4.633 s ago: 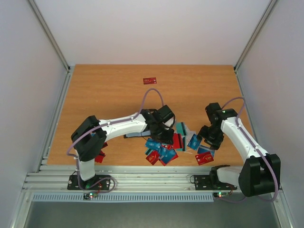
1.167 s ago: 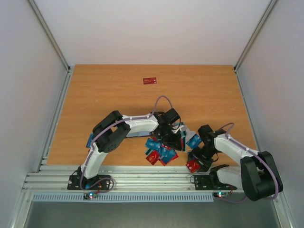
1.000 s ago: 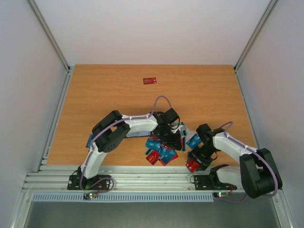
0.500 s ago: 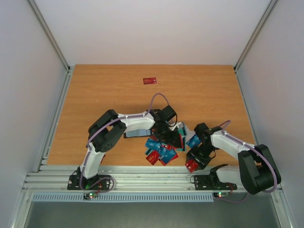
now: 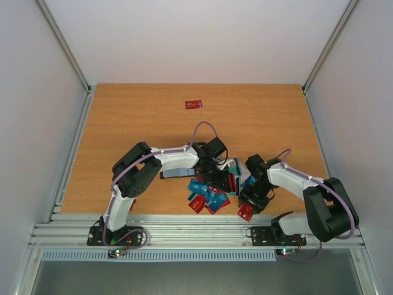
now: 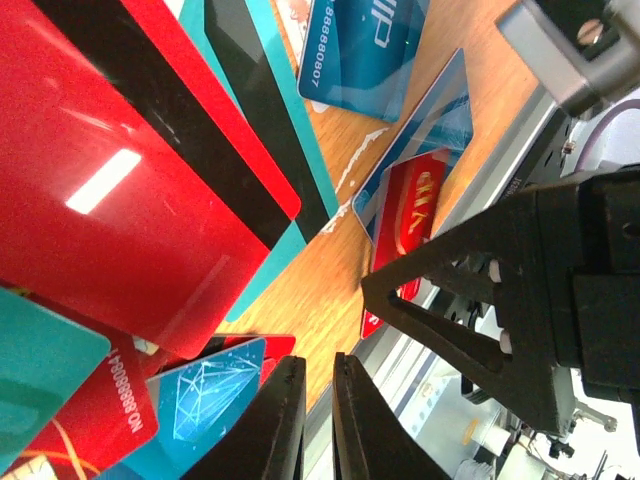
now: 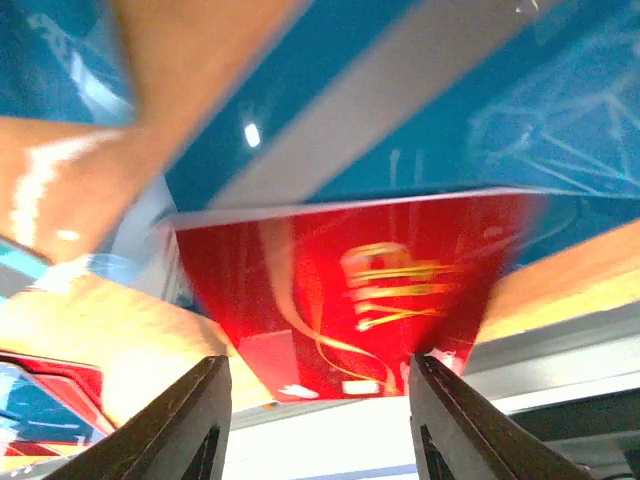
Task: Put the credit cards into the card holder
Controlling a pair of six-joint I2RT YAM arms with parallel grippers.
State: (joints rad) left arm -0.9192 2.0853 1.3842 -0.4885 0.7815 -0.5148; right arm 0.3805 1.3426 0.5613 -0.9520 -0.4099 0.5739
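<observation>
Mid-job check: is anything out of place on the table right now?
Yes. One red credit card lies alone at the far side of the table, well apart from the heap of credit cards at the near side. Another red card sits right at the near edge.

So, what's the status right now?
Left gripper shut, low over the card pile. Right gripper open, astride a red card. Card holder hard to make out.

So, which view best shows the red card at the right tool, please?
Right wrist: the red card is in the middle of it, between the fingers of the right tool. The top view shows a small patch; the left wrist only part.
</observation>
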